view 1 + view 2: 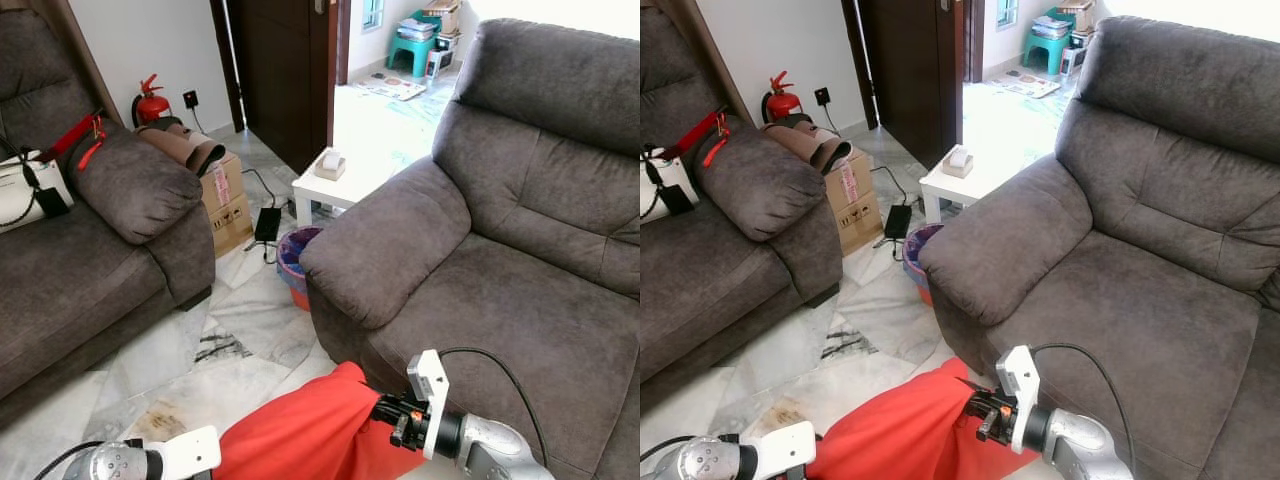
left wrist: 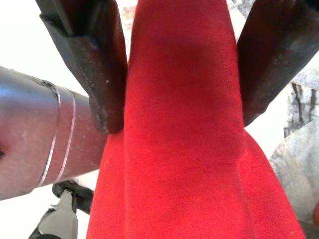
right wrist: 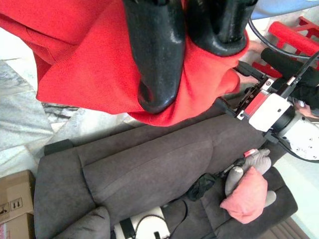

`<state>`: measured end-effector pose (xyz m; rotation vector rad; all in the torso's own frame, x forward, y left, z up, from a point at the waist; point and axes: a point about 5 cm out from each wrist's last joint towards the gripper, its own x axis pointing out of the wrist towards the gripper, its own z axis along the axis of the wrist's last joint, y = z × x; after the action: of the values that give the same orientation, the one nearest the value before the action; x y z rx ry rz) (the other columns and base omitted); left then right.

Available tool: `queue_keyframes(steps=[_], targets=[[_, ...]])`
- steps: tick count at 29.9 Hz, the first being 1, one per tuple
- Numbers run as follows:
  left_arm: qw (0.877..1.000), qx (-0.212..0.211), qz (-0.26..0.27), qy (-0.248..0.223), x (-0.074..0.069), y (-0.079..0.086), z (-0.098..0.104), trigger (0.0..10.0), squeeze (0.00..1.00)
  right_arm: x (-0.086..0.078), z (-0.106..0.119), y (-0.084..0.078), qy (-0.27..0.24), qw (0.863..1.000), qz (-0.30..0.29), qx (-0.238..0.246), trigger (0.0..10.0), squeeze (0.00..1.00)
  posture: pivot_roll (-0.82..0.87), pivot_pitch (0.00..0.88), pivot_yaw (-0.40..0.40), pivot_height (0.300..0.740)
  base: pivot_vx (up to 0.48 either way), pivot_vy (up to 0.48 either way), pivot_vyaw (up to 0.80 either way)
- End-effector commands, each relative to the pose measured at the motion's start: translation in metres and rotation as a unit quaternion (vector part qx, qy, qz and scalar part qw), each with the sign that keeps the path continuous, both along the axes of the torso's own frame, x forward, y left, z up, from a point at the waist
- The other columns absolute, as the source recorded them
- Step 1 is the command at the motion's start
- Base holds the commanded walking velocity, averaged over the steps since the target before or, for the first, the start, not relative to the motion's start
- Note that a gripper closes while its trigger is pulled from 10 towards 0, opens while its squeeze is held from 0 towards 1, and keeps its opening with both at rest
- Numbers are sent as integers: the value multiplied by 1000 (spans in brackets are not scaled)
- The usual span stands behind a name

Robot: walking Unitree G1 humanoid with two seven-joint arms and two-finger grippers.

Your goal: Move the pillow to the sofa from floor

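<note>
Red pillow (image 1: 310,435) lifted, pinched by left gripper (image 2: 174,99) and right gripper (image 3: 192,50), jaws closed on fabric; sofa (image 1: 520,300) placement remaining.

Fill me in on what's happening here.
The robot holds a red pillow between both grippers, off the floor. The left gripper has its fingers pinching one edge; the right gripper is clamped on the other. The pillow hangs just beside the grey sofa, not yet on its seat.
</note>
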<state>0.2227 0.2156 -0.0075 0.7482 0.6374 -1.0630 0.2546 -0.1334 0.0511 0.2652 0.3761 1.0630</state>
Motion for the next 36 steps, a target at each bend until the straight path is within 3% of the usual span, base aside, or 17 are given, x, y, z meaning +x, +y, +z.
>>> queue_keyframes(steps=[1, 5, 14, 16, 19, 31, 36], targets=[[1000, 22, -9, 15, -5, 9, -3, 0, 0, 9, 24, 10, -58, 998, 25, 30, 10000, 0, 79, 83, 43, 740, 0, 0, 0], [999, 48, -18, 16, -4, 12, -4, 0, 0, 9, 23, 11, -57, 998, 24, 30, 10000, 0, 80, 82, 45, 740, 0, 0, 0], [998, 55, -21, -7, 0, 9, -3, 0, 0, 9, 25, 14, -60, 997, 28, 35, 10000, 0, 79, 81, 43, 740, 0, 0, 0], [995, 85, -38, -16, 0, 13, -4, 0, 0, 9, 24, 14, -60, 997, 28, 31, 10000, 0, 78, 82, 43, 740, 0, 0, 0], [995, 91, -34, -21, 1, 15, -4, 0, 0, 10, 24, 13, -60, 997, 27, 28, 10000, 0, 76, 82, 42, 740, 0, 0, 0], [994, 89, -10, -55, 4, 11, -5, 0, 0, 9, 18, 16, -53, 998, 28, 21, 10000, 0, 80, 80, 39, 740, 0, 0, 0], [995, 67, 13, -79, 10, 4, -1, 0, 0, 10, 13, 14, -49, 999, 23, 6, 10000, 0, 83, 80, 38, 740, 0, 0, 0]])
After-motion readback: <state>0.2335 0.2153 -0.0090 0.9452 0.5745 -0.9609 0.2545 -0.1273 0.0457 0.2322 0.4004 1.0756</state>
